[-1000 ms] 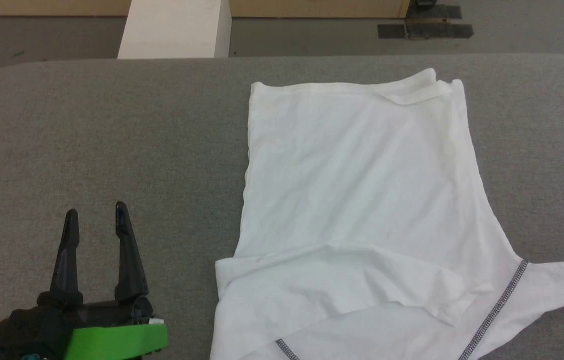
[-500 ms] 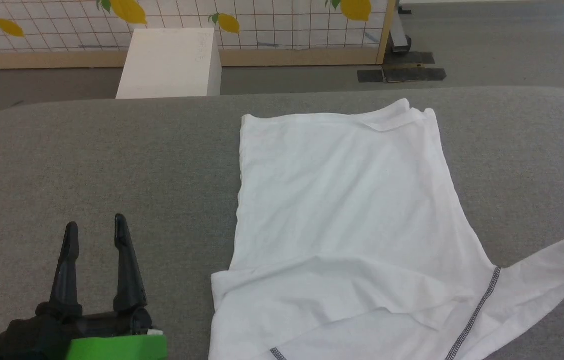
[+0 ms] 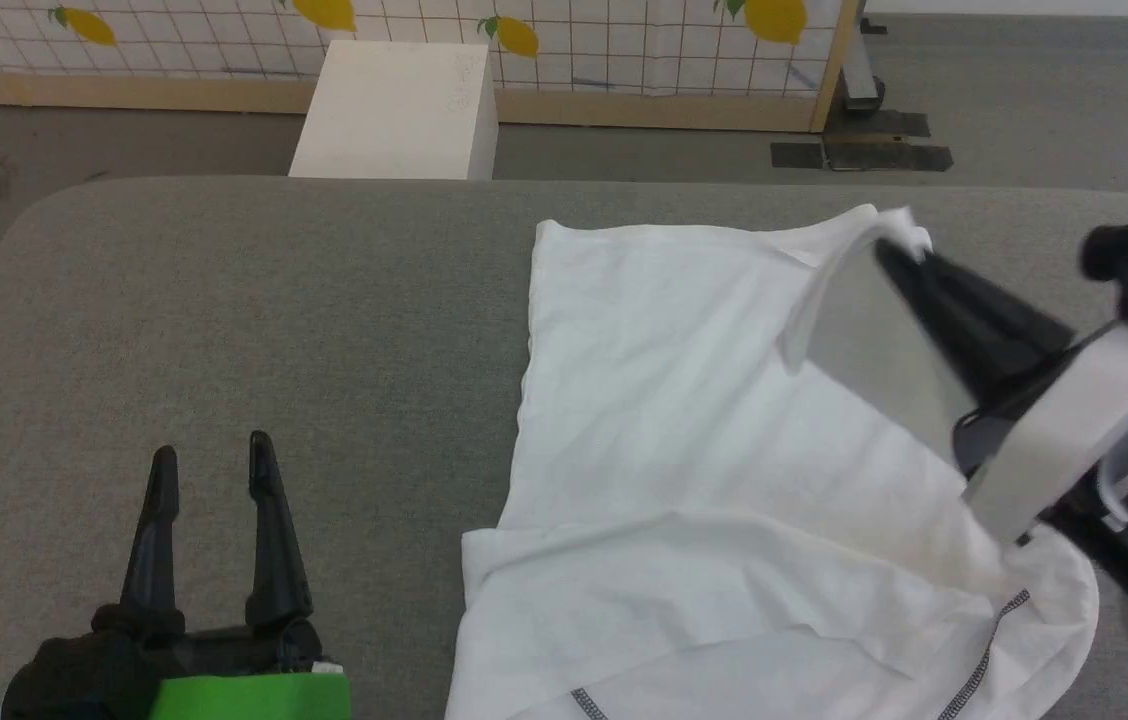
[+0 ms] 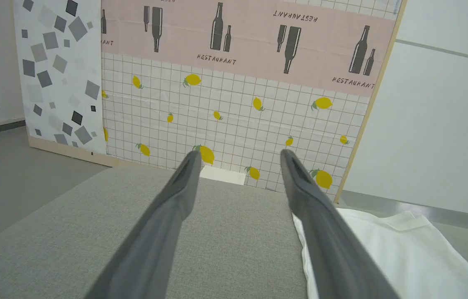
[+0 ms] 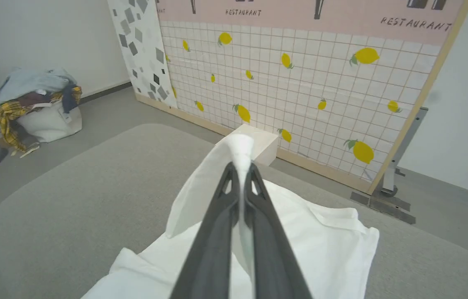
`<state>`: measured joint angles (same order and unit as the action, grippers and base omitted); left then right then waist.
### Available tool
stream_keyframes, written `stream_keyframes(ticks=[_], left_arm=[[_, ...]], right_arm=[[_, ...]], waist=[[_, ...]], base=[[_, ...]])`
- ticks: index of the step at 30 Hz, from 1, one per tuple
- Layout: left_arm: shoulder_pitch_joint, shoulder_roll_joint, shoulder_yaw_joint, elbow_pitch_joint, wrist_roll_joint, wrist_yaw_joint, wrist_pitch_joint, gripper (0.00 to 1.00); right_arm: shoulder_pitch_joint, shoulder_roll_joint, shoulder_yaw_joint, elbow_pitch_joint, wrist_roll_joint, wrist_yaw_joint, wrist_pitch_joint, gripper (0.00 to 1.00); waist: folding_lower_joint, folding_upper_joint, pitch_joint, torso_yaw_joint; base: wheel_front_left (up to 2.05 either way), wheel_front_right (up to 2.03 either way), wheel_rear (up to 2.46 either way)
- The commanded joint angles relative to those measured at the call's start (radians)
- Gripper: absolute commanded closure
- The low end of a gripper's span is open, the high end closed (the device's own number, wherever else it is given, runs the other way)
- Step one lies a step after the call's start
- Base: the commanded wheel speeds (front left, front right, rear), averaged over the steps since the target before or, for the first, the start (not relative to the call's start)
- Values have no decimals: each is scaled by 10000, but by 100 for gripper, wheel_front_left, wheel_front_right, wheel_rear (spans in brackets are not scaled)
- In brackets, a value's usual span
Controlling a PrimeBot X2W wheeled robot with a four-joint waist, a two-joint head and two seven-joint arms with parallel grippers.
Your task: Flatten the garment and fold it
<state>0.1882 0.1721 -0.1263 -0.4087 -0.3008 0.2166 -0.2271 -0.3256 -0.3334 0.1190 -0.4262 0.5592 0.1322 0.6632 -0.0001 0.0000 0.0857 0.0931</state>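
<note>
White cotton garment (image 3: pixel 684 400) lies across your grey table (image 3: pixel 224 300) in the head view. Your right gripper (image 3: pixel 902 248), at 2 o'clock, pinches the end of a sleeve clear of the table, likely to fold it over.

Left wrist view: your left gripper (image 4: pixel 238 155) waits spread wide, with the garment at 4 o'clock.

Right wrist view: jaws clamped on cloth, dead centre.

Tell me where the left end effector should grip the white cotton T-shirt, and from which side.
Probably the far-left corner of the white cotton T-shirt, from the left over the grey fabric table: that edge lies flat and straight, away from the sleeve pinched by the right end effector. The left end effector is open.
</note>
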Motion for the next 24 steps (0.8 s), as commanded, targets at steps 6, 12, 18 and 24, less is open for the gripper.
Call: stream_keyframes(ticks=[6,12,18,24], left_arm=[[-158,-117,-181,162,-129,-49,-32,0],[-264,-145,-299,334,-186,-118,-40,0],[-226,-69,-288,487,-298,-176,13,0],[-164,-5,-298,545,-362,-184,108,0]], right_arm=[[304,334,2277,820,257,-15,-236,100],[266,214,3936,2324,-1,-15,-1124,100],[234,511,4921,4455,-320,-15,-2269,100],[-218,1124,5709,6486,-981,-15,-3715,0]], waist=[[1,0,179,538],[1,0,147,1048],[1,0,-103,1370],[1,0,-384,1415]], base=[[0,0,0],[0,0,0],[0,0,0],[0,0,0]])
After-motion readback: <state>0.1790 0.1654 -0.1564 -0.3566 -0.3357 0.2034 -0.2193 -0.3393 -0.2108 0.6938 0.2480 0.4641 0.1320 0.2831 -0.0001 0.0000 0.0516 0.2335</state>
